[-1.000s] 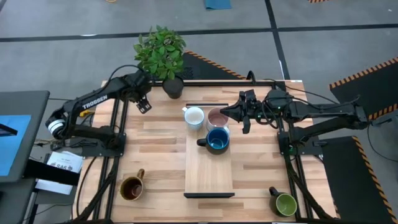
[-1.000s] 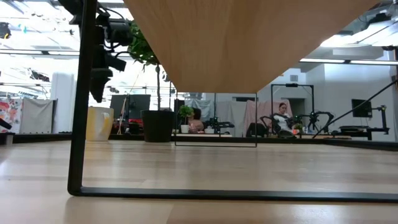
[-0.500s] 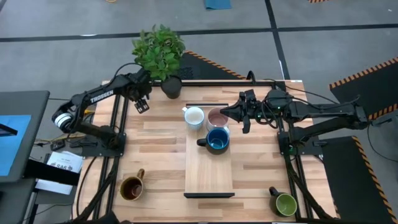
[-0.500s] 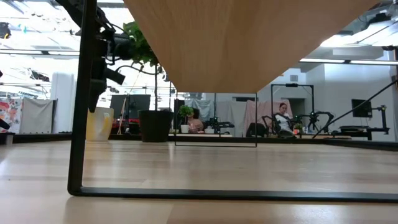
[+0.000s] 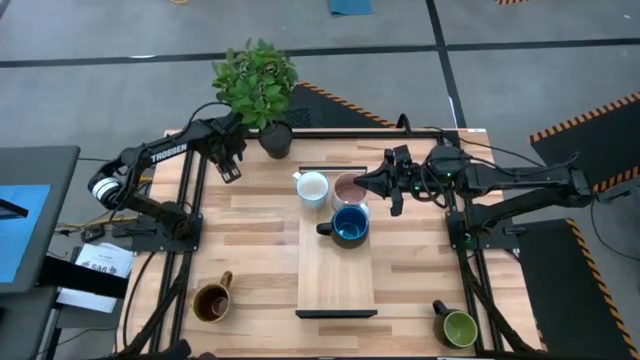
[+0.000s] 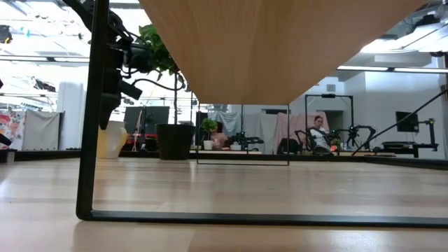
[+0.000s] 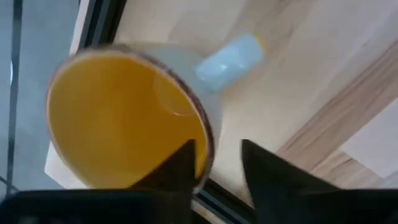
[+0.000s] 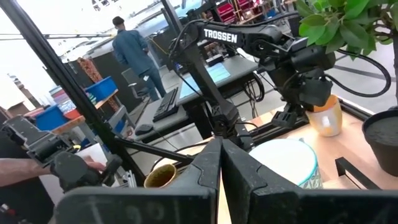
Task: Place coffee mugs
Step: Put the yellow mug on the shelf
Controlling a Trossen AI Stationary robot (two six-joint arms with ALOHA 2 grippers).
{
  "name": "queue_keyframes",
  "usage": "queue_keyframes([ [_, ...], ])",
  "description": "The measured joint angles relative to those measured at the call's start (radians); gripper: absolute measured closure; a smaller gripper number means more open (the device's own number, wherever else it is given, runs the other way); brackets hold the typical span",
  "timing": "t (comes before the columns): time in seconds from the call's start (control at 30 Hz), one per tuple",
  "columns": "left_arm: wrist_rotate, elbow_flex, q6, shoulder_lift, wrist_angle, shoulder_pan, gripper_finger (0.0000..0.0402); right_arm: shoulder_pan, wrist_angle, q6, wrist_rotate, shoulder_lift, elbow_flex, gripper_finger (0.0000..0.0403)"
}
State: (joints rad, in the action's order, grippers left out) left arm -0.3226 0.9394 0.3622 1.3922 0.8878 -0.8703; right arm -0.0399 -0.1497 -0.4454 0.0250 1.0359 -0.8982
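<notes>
The orange mug point(image 7: 124, 118), pale outside, stands upright on the table's far left corner; it also shows in the right wrist view point(image 8: 326, 118). My left gripper point(image 7: 216, 146) comes down over it, open. One finger is inside the mug, the other outside its wall on the handle's side. The white mug point(image 5: 313, 187), the pinkish mug point(image 5: 349, 187) and the dark blue mug point(image 5: 350, 224) stand at the far end of a wooden board point(image 5: 337, 270). My right gripper point(image 5: 372, 183) is shut just right of the pinkish mug.
A potted plant point(image 5: 262, 85) stands at the far edge, close to my left arm. The brown mug point(image 5: 212, 302) sits at the near left of the table. The green mug point(image 5: 459, 328) sits at the near right corner. People are in the room behind.
My left arm has swung a little toward the far edge, and its gripper has come down over the orange mug at the far left corner. My right gripper and the mugs on the board have kept still.
</notes>
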Motion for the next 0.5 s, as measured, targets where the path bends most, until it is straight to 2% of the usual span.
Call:
queue_keyframes([
  [0.1,0.005,0.0,-0.007,0.0,0.031,0.001,0.0373,0.0,0.0,-0.006,0.0,0.0,0.0,0.0362],
  [0.13,0.011,0.0,-0.018,0.0,0.046,0.002,0.0387,0.0,0.0,-0.016,0.0,0.0,0.0,0.0362],
  [0.33,0.053,0.0,-0.093,-0.014,0.145,0.035,0.0397,0.0,0.0,-0.026,0.0,0.0,0.0,0.0362],
  [0.5,0.182,0.0,-0.174,-0.066,0.21,0.106,0.0399,0.0,0.0,-0.026,0.0,0.0,0.0,0.0362],
])
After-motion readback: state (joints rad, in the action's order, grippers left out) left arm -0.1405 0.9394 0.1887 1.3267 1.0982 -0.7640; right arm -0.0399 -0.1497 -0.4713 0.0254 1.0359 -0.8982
